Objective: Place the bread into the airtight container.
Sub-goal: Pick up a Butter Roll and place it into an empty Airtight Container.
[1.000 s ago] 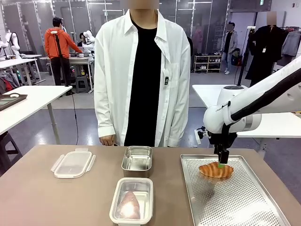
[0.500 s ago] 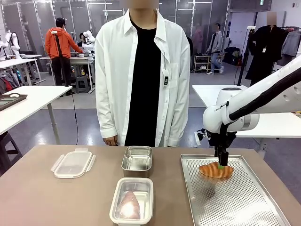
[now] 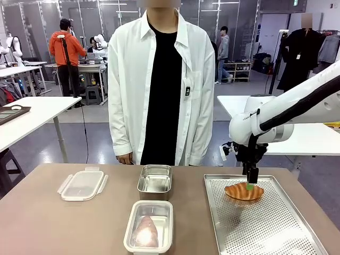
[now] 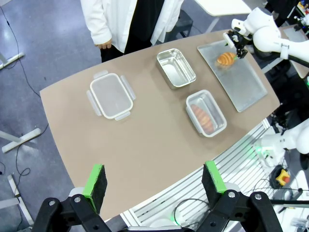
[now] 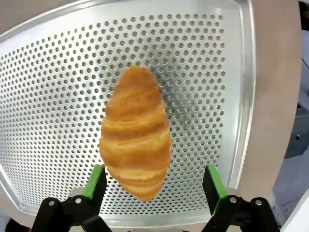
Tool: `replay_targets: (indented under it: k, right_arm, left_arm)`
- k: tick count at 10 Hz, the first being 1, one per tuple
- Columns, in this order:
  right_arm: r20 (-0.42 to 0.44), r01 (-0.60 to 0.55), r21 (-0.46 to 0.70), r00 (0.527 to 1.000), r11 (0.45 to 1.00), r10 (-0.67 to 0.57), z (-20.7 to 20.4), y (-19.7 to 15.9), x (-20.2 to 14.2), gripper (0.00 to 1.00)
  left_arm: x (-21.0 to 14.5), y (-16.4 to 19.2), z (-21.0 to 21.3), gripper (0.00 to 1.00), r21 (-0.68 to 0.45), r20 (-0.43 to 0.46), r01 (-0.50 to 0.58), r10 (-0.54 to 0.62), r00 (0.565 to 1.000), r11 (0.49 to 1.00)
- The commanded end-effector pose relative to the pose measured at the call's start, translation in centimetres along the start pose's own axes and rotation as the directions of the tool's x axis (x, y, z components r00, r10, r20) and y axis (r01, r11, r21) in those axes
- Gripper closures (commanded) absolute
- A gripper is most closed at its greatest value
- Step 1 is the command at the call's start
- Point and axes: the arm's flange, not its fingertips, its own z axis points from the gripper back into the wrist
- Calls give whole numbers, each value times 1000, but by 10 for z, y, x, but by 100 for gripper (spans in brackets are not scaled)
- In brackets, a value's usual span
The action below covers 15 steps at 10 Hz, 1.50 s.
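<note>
A golden croissant [image 3: 244,192] lies at the far end of the perforated steel tray [image 3: 265,228]. My right gripper [image 3: 249,184] hangs straight down over it, open. In the right wrist view the croissant [image 5: 136,133] lies ahead of the right gripper [image 5: 154,170], whose green pads stand wide on either side of its near end. The clear airtight container [image 3: 149,226] at the front middle holds another piece of bread, and its lid [image 3: 82,184] lies apart at the left. My left gripper [image 4: 154,181] is open, high above the table's near edge.
An empty steel pan [image 3: 155,180] stands behind the clear container. A person in a white shirt stands at the far edge with arms down. In the left wrist view, the tray [image 4: 246,87] sits at the table's right end.
The right arm's wrist has shifted slightly above the croissant. The croissant and the containers have stayed put.
</note>
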Motion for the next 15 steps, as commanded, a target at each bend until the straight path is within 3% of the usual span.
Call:
replay_targets:
  k: [1, 7, 8, 12, 15]
  right_arm:
    - [-17, -13, 43, 1000, 999, 14, -9, 6, 1, 0]
    - [-29, 1, 61, 1000, 998, 0, -38, -4, 2, 0]
    - [-25, -3, 51, 1000, 999, 4, -40, -4, 2, 6]
    - [-18, -1, 36, 1000, 999, 2, -32, 0, 3, 45]
    - [9, -2, -32, 1000, 999, 2, 11, 15, 16, 50]
  left_arm:
    - [0, 0, 1, 0, -16, 1, 19, -19, 1000, 1000]
    - [0, 0, 1, 0, -16, 1, 19, -19, 1000, 1000]
    - [0, 0, 1, 0, -16, 1, 19, -19, 1000, 1000]
    - [0, 0, 1, 0, -16, 1, 19, -19, 1000, 1000]
    - [0, 0, 1, 0, -16, 1, 19, -19, 1000, 1000]
